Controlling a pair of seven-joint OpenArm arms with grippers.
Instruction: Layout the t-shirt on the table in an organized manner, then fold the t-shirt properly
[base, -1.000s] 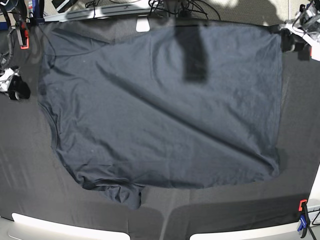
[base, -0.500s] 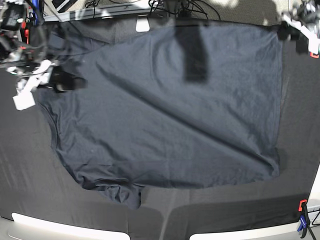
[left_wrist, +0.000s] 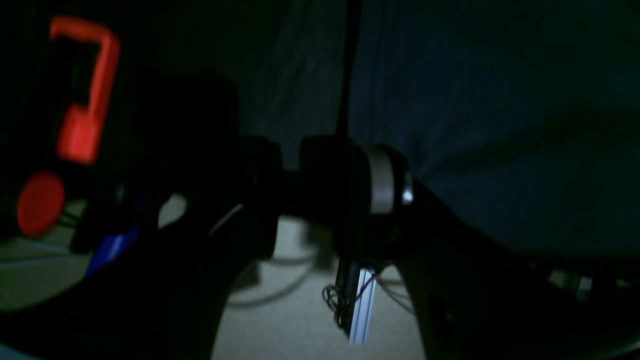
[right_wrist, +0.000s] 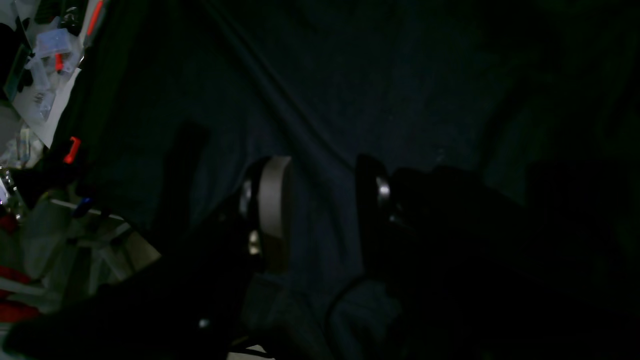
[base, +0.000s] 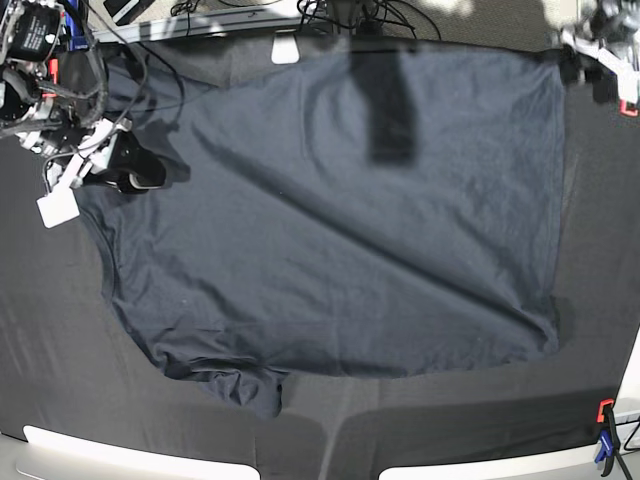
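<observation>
The t-shirt (base: 330, 220) lies spread over most of the table (base: 60, 330), with one sleeve bunched at the near edge (base: 250, 385). My right gripper (base: 135, 168) hovers over the shirt's far-left corner. In the right wrist view it (right_wrist: 320, 215) stands open, its fingers (right_wrist: 272, 210) apart above the dark fabric (right_wrist: 350, 75), with nothing between them. My left gripper (base: 585, 60) sits at the far-right corner, just off the shirt's edge. In the left wrist view it (left_wrist: 290, 190) shows a slim gap, holds nothing, and has the shirt (left_wrist: 500, 125) to its right.
A red clamp (left_wrist: 85, 90) grips the table corner beside my left gripper. Another red and blue clamp (base: 605, 440) sits at the near right corner. Cables (base: 350, 15) and a small white object (base: 286, 48) lie along the far edge. A dark shadow strip (base: 388, 105) crosses the shirt.
My right arm has swung in from the table's left edge onto the shirt's far-left corner. The left arm has shifted slightly at the far right. The shirt has not moved.
</observation>
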